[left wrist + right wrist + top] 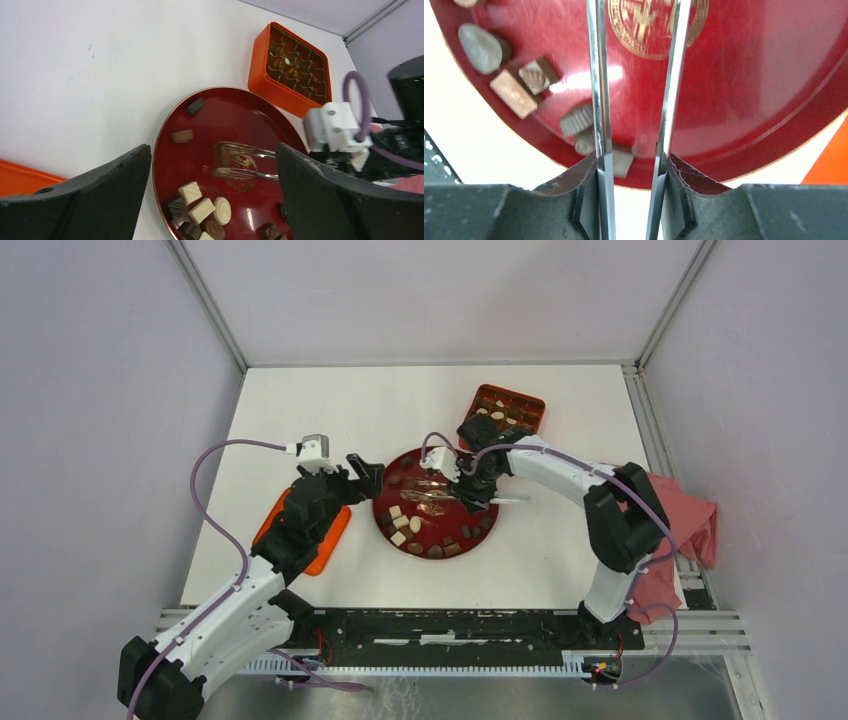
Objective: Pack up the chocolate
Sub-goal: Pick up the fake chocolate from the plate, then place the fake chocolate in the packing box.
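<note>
A red plate (450, 520) (225, 115) (749, 75) holds the chocolate (402, 523) (200, 210) (514, 92), loose dark, light brown and cream pieces along its near rim. My right gripper (470, 485) (631, 165) is shut on metal tongs (245, 174) (599, 100). Their tips reach over the plate's gold emblem, and a brown piece (223, 156) sits between them. My left gripper (365, 475) (212, 150) hangs wide open and holds nothing at the plate's left edge. The orange gridded box (510, 408) (292, 65) stands behind the plate with a few pieces in it.
An orange lid (330, 540) (20, 175) lies under my left arm, left of the plate. A pink cloth (690, 525) is bunched at the table's right edge. Frame posts stand at the back corners.
</note>
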Available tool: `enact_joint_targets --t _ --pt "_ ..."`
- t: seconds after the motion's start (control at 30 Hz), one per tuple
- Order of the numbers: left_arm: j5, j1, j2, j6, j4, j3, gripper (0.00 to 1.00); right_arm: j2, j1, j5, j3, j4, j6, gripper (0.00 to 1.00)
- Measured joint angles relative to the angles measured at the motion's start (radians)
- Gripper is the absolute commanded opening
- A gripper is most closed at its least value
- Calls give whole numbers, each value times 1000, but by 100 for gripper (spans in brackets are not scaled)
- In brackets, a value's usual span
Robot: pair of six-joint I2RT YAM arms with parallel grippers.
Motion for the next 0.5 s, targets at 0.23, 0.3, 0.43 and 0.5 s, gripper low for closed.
enact_joint_targets --t 0.23,0.3,0.43,0.5 --pt "0 0 0 0 0 0 98 -194 -193 -121 -123 16 -9 0" --pt "0 0 0 0 0 0 98 -217 -286 -157 -123 31 -8 1" --pt "0 0 5 0 0 0 98 -218 -447 -180 -108 35 -8 4" --pt "0 0 9 0 0 0 98 -198 -510 -180 -80 27 -9 5"
